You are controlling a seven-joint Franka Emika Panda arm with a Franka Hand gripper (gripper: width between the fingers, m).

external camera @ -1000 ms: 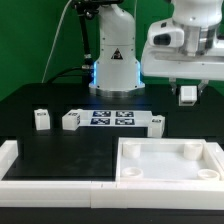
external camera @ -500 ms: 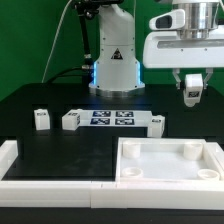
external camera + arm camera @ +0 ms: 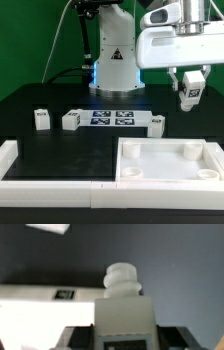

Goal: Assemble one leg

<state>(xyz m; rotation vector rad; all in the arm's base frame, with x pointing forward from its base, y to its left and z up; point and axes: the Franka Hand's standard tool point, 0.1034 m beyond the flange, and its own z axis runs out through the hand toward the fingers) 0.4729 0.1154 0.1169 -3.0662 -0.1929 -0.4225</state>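
The tool (image 3: pixel 189 84) hangs above the worktop (image 3: pixel 60 98) on the exterior view's right, its two dark fingers pinching the leg (image 3: pixel 187 99) from either side. The leg is a small chunky post of smooth white plastic with a black-and-white square tag on its face. It is held tilted and well clear of the surface. In the wrist view the same post stands out between the fingers (image 3: pixel 76 335) as a squared block that narrows to a rounded, stepped peg at its free end. The picture is soft, so finer detail is lost.

Three similar posts sit on the worktop. The first post (image 3: pixel 41 119) is towards the exterior view's left. The second post (image 3: pixel 71 120) is just beside one end of the marker board (image 3: pixel 112 118). The third post (image 3: pixel 156 123) is at the board's other end.

Nearer the camera lies a tray (image 3: pixel 128 163), a large matte white piece with a raised rim and shallow round bosses in its corners. A thick white rail (image 3: pixel 10 157) edges the near left corner of the worktop and runs along its front.

The worktop is flat, matte and black. Behind it stands the arm's glossy white base (image 3: pixel 115 55), with a blue glow at its foot and dark cables trailing off. A plain green backdrop (image 3: pixel 30 40) closes off the room.
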